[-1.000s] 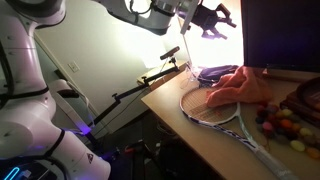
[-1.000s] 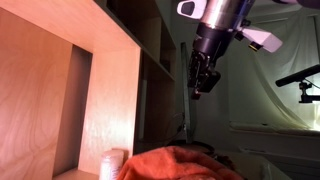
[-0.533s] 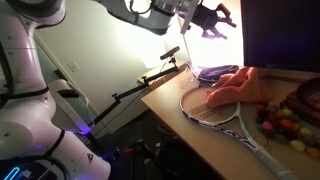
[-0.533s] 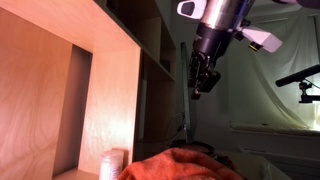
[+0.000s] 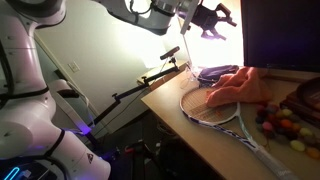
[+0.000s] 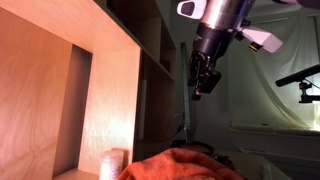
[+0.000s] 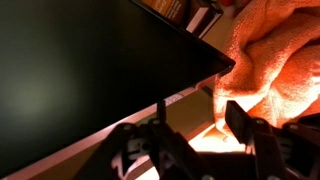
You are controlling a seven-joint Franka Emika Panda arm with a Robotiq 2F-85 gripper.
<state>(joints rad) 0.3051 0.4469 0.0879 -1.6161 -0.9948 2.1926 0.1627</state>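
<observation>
Dim scene, glaring backlight silhouetting the end effector (image 5: pixel 215 22), wrist view blurry.

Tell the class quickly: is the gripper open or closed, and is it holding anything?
Gripper: open, holding nothing, above the orange cloth.

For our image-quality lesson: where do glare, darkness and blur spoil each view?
In an exterior view, white glare behind the claw washes out the background. In an exterior view, the orange cloth is dim and cut off at the bottom. Wrist view: the dark screen swallows detail; the fingers are blurred.
</observation>
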